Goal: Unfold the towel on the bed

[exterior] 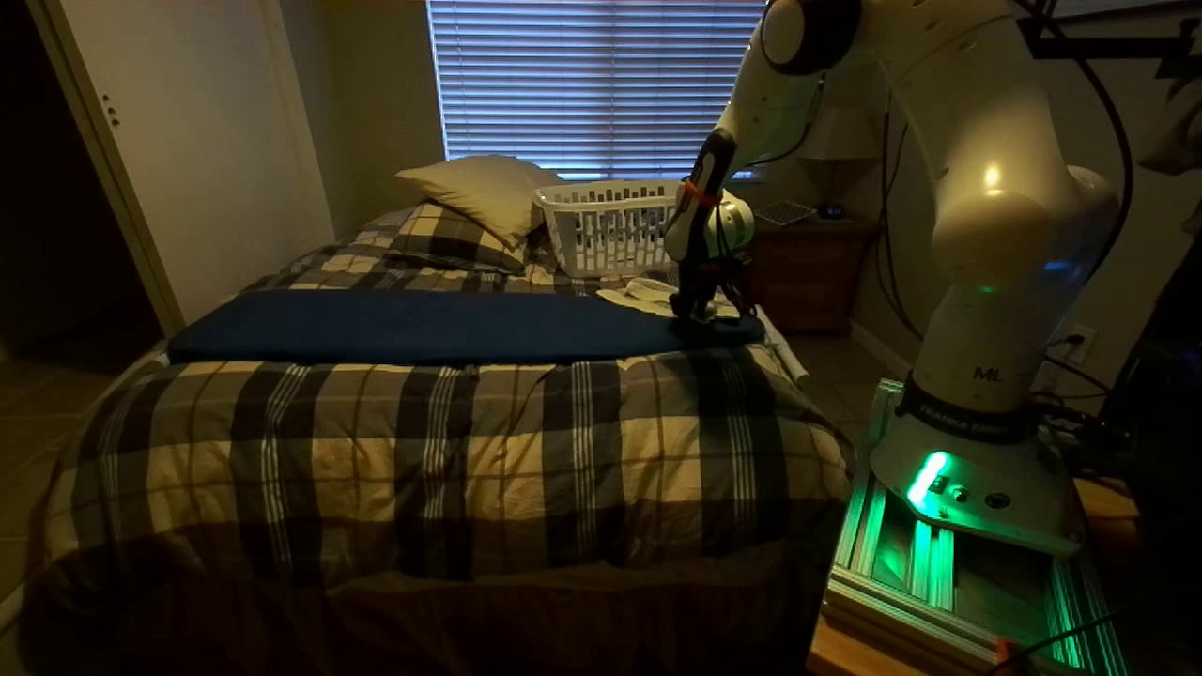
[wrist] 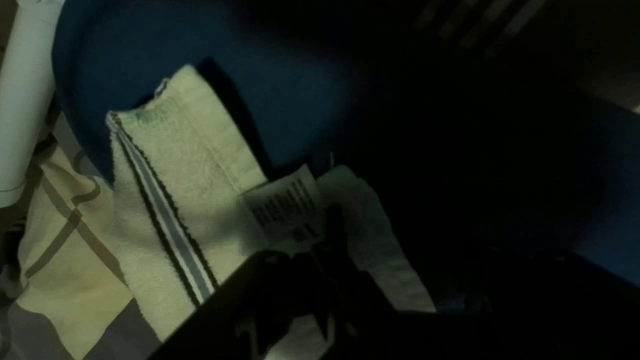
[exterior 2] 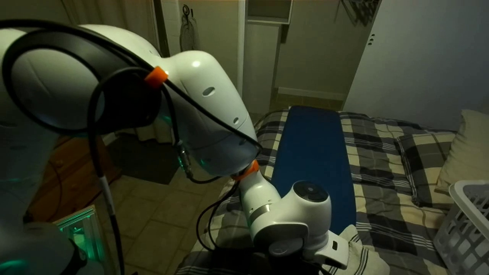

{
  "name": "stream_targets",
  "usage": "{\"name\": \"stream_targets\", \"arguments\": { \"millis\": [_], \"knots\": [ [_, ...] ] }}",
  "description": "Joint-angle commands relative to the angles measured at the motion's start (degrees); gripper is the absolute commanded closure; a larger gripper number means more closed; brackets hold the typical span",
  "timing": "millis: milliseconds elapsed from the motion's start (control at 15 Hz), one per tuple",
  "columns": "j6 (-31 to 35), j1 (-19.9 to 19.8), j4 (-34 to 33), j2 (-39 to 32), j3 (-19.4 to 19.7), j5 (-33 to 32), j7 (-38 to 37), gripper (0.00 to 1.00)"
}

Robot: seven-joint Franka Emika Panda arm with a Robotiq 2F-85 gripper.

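- Towel (exterior: 634, 298) lies cream and rumpled in an exterior view, along the far border of a long dark blue cloth (exterior: 404, 327), at the robot's side of the plaid-covered bed (exterior: 516, 451). Your gripper (exterior: 697, 310) points down right at it, presumably so you can take an edge rather than the whole bundle.
- Behind the towel a white laundry basket (exterior: 610, 230) stands on the bed, near a pale pillow (exterior: 484, 188) leaning on a plaid cushion (exterior: 455, 237); opening the towel away from them should give you more room.
- Around you it is dim: lowered blinds (exterior: 601, 89) glow bluish, and a lamp (exterior: 840, 136) stands on a wooden nightstand (exterior: 808, 277) beyond the bed.
- In an exterior view, the arm (exterior 2: 214, 114) hides the gripper's tips and part of the towel, whose striped side shows at the blue cloth's end. Tiled floor (exterior 2: 153, 236) lies beside the bed, so a pull that way could lose you the towel.
- In the wrist view, the towel overlaps the blue cloth's rounded end and spreads onto the plaid. A care label (wrist: 285, 202) sticks out near the gripper's dark outline, likely the seam you want.
- Shadow swallows the tips: you cannot tell whether they are spread, pressed together or pinching towel.
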State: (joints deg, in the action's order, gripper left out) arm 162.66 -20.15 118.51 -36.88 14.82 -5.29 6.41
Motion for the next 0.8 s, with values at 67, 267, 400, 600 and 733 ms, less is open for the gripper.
{"name": "stream_targets", "arguments": {
  "millis": [67, 267, 400, 600, 733],
  "knots": [
    [1.4, -1.4, -0.9, -0.9, -1.2, 0.0, 2.7, 0.88],
    [0.3, -1.5, -1.2, -0.5, -1.1, 0.2, 3.0, 0.97],
    [0.0, -1.5, -1.4, -0.3, -0.8, 0.0, 2.9, 0.99],
    [-1.6, -1.7, -1.0, 2.1, -1.8, 1.0, 2.8, 0.95],
    [-3.8, -2.3, -0.3, 5.2, -3.8, 2.6, 3.1, 0.94]
  ]
}}
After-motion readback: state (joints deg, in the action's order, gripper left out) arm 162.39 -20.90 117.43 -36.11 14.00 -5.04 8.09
